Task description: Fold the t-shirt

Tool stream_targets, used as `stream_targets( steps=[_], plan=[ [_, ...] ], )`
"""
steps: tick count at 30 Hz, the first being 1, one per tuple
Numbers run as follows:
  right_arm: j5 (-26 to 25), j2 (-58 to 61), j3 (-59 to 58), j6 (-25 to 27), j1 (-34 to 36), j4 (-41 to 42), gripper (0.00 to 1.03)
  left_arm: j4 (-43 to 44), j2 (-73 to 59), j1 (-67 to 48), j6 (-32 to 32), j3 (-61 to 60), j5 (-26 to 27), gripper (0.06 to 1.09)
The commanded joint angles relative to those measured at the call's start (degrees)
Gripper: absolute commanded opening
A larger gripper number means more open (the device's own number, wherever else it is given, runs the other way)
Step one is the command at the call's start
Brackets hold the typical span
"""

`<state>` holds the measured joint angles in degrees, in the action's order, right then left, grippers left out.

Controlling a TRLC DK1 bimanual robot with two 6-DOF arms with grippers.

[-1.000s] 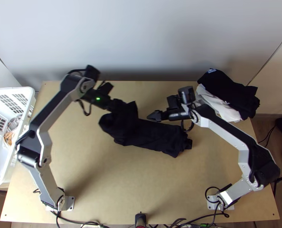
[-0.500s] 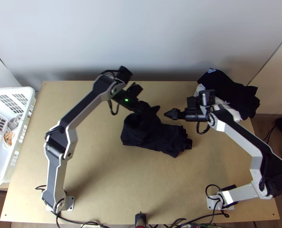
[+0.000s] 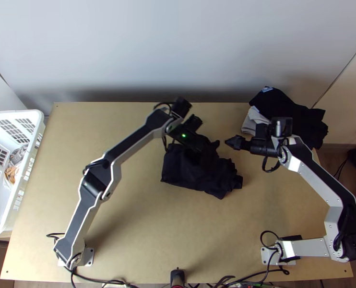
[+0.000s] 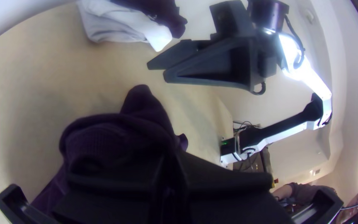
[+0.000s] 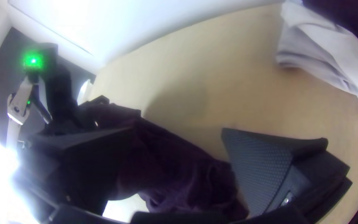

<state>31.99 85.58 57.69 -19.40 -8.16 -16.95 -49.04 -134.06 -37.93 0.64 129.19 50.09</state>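
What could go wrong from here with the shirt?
The shirt is bunched at the left gripper, so letting go there may leave a lumpy fold. Its ragged right end could stay creased. The right gripper sits between shirt and pile; a careless swing might bump the left gripper or drag the pile.

The table [image 3: 125,235] was smooth, dull wood, the t-shirt [image 3: 183,173] dull cloth, the basket [image 3: 33,113] plastic. The right gripper [image 3: 231,142] had a bumpy pad [image 5: 262,168].
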Motion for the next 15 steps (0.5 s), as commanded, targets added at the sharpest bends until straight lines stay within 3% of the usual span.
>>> stream_targets(
  steps=[1,13,14,15],
  plan=[
    [-0.87,-0.59,-1.79,0.68,1.57,0.08,0.98,7.99,-3.58,-3.99,3.93,0.63,-0.08,0.09],
    [-1.58,0.90,-1.71,0.50,2.63,1.48,0.98,17.13,-10.78,-7.86,9.20,1.24,-0.78,0.10],
    [-1.58,0.82,-1.79,0.50,2.80,1.48,0.98,17.22,-11.31,-7.95,9.11,1.24,-0.78,0.16],
    [-1.58,0.82,-1.79,0.59,2.98,1.48,0.98,17.22,-11.93,-7.95,9.11,1.24,-0.87,0.30]
  ],
)
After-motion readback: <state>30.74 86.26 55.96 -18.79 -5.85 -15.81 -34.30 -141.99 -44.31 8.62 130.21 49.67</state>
